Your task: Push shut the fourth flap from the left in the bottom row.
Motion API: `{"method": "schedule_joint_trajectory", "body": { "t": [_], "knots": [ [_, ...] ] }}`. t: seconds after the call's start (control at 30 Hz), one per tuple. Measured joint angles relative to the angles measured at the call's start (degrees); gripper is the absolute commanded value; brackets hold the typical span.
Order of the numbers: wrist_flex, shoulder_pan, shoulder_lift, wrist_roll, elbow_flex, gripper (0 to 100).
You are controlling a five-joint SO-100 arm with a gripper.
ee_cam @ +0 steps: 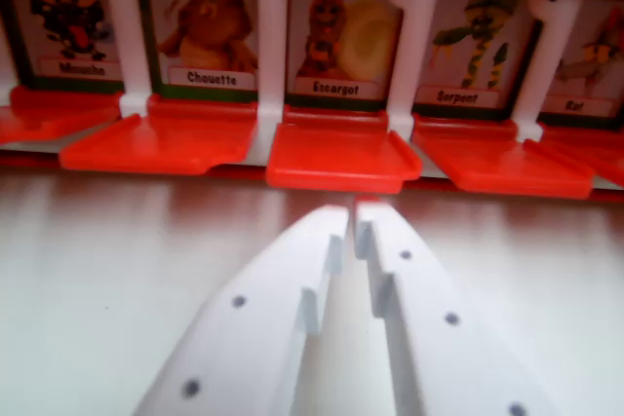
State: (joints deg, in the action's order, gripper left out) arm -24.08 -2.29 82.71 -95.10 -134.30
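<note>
I'm looking down the wrist camera at my gripper point(351, 216), two white printed fingers point(263, 319) rising from the bottom centre of the frame. The tips sit almost together with only a thin slit between them, nothing held, so I read the claw as closed and empty.

Across the upper half runs a game board point(273, 36) with a white frame and a row of picture cards standing upright. Left to right the labels read: a blurred one that looks like Mouche point(68, 12), Chouette point(210, 31), Escargot point(341, 36), Serpent point(473, 46), and at the far right edge a cropped card that may say Rat point(600, 56).

Under each card a red flap lies flat toward me on the pale table point(107, 270). The Escargot flap point(336, 153) is dead centre, just above my fingertips but apart from them, no contact. The Chouette flap point(161, 138) is to its left, the Serpent flap point(497, 158) to its right.

Which flap is fourth from the left I cannot tell, since the row runs past both frame edges. The flap my tips line up with is the Escargot one, and it is lying open with its card showing.
</note>
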Motion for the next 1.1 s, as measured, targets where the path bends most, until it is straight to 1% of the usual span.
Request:
{"method": "schedule_joint_trajectory", "body": {
  "t": [0.63,1.1],
  "knots": [
    [0.35,0.0,-7.91,0.0,10.02,0],
    [1.32,0.09,-10.9,0.0,15.03,0]
  ]
}}
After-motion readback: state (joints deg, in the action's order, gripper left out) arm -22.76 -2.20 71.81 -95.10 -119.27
